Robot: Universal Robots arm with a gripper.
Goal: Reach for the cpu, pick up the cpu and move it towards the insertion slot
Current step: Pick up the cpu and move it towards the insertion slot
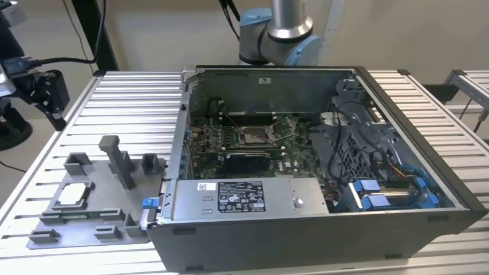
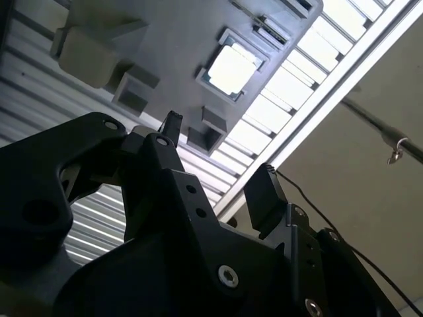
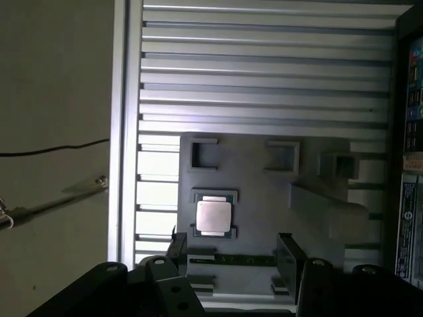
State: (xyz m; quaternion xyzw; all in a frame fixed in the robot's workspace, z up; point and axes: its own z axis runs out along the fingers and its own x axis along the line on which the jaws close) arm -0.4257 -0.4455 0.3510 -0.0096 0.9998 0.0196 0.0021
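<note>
Gripper spread wide and empty, cpu lying flat in the grey fixture plate just beyond the fingertips, facing the gap between them, untouched, insertion slot well apart inside the open computer case.

You are looking at a table of bare ribbed metal, its slats shining pale and smooth. The fixture plate is showing as matt grey plastic, its raised blocks sharing the same dull finish. The cpu is gleaming with a smooth, silvery metal face. The computer case is presenting dark grey metal with a matt finish. The power supply box is showing bare silver sheet metal under a white paper-like label. The circuit board is appearing green, and the insertion slot is glinting with a bright metal frame. The gripper is looking black and matt, dotted with shiny screw heads.
</note>
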